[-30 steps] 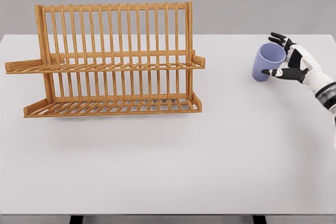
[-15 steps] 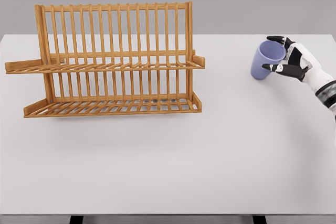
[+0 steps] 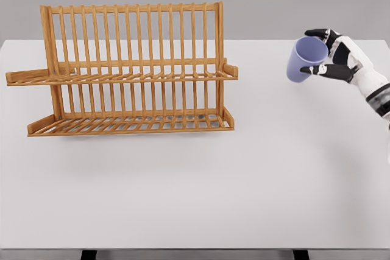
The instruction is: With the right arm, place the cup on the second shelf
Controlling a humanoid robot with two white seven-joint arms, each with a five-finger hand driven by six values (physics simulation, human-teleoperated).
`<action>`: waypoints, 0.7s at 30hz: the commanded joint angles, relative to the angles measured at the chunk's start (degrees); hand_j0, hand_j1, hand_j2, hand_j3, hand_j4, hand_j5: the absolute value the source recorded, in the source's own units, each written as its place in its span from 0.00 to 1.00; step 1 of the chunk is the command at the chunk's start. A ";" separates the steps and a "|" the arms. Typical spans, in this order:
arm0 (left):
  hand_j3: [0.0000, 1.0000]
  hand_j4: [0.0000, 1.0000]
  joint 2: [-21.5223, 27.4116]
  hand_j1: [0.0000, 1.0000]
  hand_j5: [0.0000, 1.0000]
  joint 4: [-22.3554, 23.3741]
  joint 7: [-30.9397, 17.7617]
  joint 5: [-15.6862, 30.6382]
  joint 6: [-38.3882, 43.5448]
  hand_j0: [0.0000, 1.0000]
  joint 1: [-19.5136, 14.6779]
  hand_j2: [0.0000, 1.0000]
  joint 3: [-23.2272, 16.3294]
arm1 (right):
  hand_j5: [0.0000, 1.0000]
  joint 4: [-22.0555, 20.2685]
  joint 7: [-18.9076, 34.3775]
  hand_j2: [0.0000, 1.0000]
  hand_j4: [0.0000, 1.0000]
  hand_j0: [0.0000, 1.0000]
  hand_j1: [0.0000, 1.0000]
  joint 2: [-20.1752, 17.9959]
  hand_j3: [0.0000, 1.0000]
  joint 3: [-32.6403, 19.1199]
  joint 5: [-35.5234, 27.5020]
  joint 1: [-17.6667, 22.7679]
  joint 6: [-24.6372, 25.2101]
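Note:
A lilac cup point(image 3: 303, 60) hangs tilted above the white table point(image 3: 244, 175) at the far right, its mouth turned up and to the right. My right hand point(image 3: 323, 53) is shut on it, thumb in front and fingers over the rim, the arm coming in from the right edge. The wooden two-tier dish rack point(image 3: 131, 71) stands at the left. Its upper shelf point(image 3: 122, 77) and lower shelf point(image 3: 131, 125) hold nothing. The cup is well to the right of the rack, about level with the upper shelf.
A wide stretch of bare table lies between the rack and the cup. The table's front edge runs along the bottom of the view. The left arm does not show.
My right hand closed around the cup, then lifted it off the table and carried it a little up and to the left. The rack has not moved.

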 commanded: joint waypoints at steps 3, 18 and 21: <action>1.00 1.00 0.00 1.00 1.00 0.02 -0.02 -0.02 0.02 1.00 0.00 1.00 -0.01 | 0.67 -3.19 -0.01 0.67 0.67 0.67 0.67 -0.25 0.67 -0.14 -0.58 0.35 0.11; 1.00 1.00 0.00 1.00 1.00 0.02 -0.02 -0.02 0.02 1.00 0.00 1.00 -0.01 | 0.67 -10.48 -0.01 0.67 0.67 0.67 0.67 0.98 0.67 -0.05 -0.66 0.26 0.11; 1.00 1.00 0.00 1.00 1.00 0.02 -0.02 -0.02 0.02 1.00 0.00 1.00 -0.01 | 0.67 -12.77 -0.01 0.67 0.67 0.67 0.67 1.07 0.67 -0.05 -0.75 0.26 0.11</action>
